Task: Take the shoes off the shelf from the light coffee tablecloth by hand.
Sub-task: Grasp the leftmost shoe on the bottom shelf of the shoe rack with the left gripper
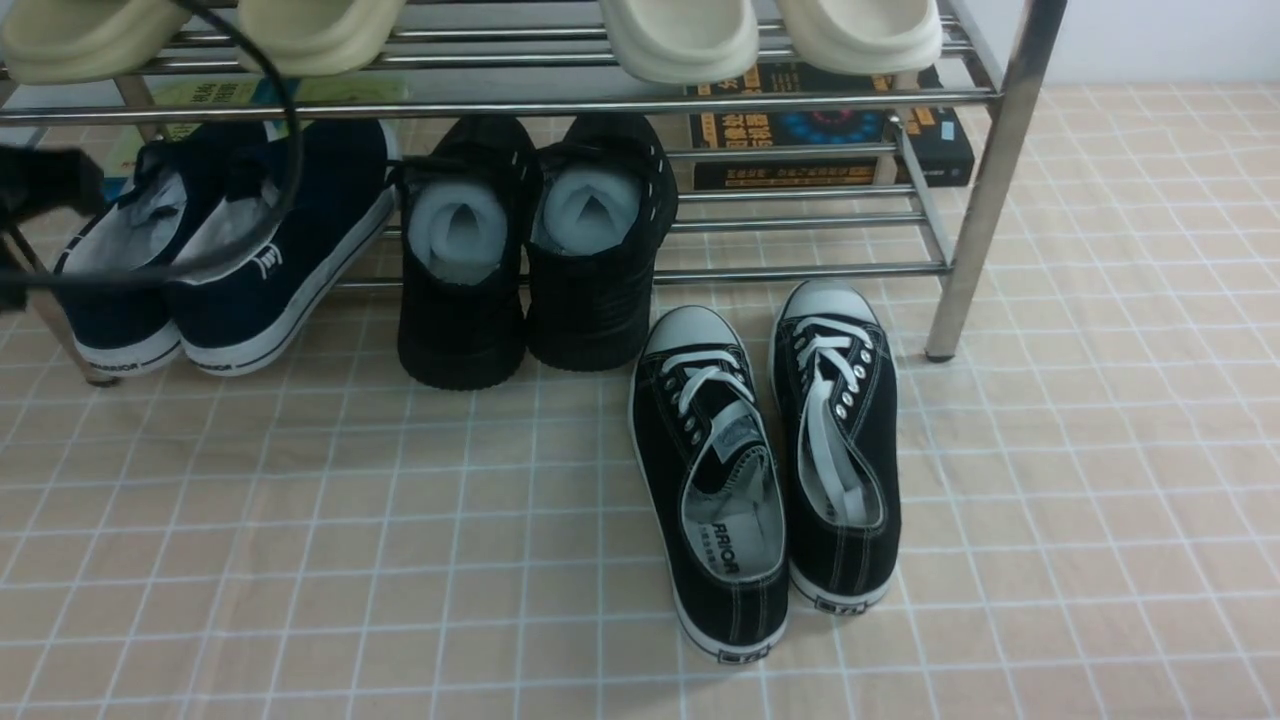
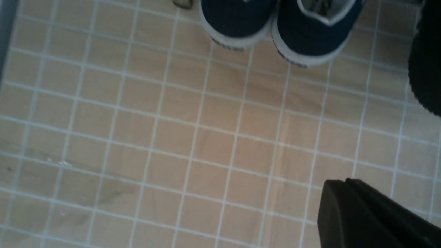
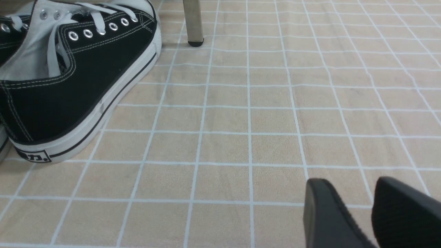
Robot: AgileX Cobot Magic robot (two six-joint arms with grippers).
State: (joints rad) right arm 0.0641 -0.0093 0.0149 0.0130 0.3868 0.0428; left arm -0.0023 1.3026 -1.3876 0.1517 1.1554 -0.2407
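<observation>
The shoes [image 1: 230, 250], a navy pair with white soles, rest on the lowest bars of the steel shelf [image 1: 500, 105] at its left end, heels out over the light coffee tablecloth [image 1: 400, 520]. A blurred black part of my left arm [image 1: 40, 185] with a cable crosses in front of them. In the left wrist view the navy heels [image 2: 310, 31] lie some way off from my left gripper [image 2: 339, 184], which is shut and empty above the cloth. My right gripper [image 3: 348, 186] stands open with nothing between its fingers, low over the cloth.
Black lace-up sneakers [image 1: 770, 470] stand on the cloth in front of the shelf, also near my right gripper [image 3: 69, 86]. All-black shoes [image 1: 530, 260] stuffed with white foam sit beside the navy pair. Cream slippers [image 1: 680, 40] fill the upper tier; books [image 1: 830, 130] lie behind. A shelf leg [image 3: 193, 20] stands nearby.
</observation>
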